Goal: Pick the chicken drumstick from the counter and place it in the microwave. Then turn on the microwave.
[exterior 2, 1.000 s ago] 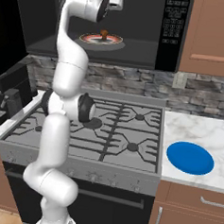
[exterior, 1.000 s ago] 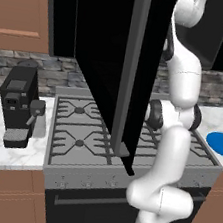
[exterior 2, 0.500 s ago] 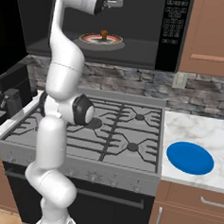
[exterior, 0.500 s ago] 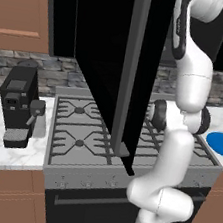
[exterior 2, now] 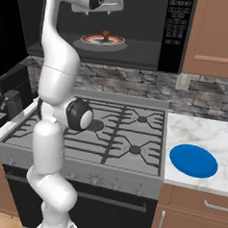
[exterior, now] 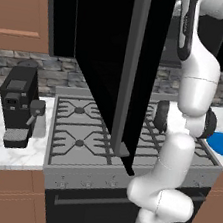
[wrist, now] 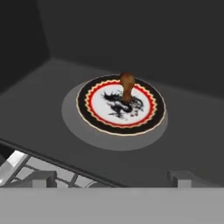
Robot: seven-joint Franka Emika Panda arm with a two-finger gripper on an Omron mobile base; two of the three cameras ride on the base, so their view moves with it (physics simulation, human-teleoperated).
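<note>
Change since earlier: arm's upper links have swung further back and up from the microwave mouth; drumstick, plate and door lie as before.
Microwave (exterior 2: 141, 21): black box above the stove, door (exterior: 110, 63) swung wide open, button panel at its right edge, grey interior.
Stove (exterior 2: 110, 130): grey gas top with black grates, directly below the microwave.
Desk (exterior 2: 206, 137): white marble at both sides of the stove; a blue disc (exterior 2: 193, 160) lies on its right part.
Coffee machine (exterior: 19, 102): black, standing on the left part of the desk.
Plate (wrist: 120, 105): round, red and black rim, on the microwave's turntable.
Chicken drumstick (wrist: 127, 87): brown, standing upright on the plate inside the microwave.
Tool (wrist: 111, 178): fingers spread fully apart, holding nothing, just outside the microwave opening, well clear of the drumstick.
</note>
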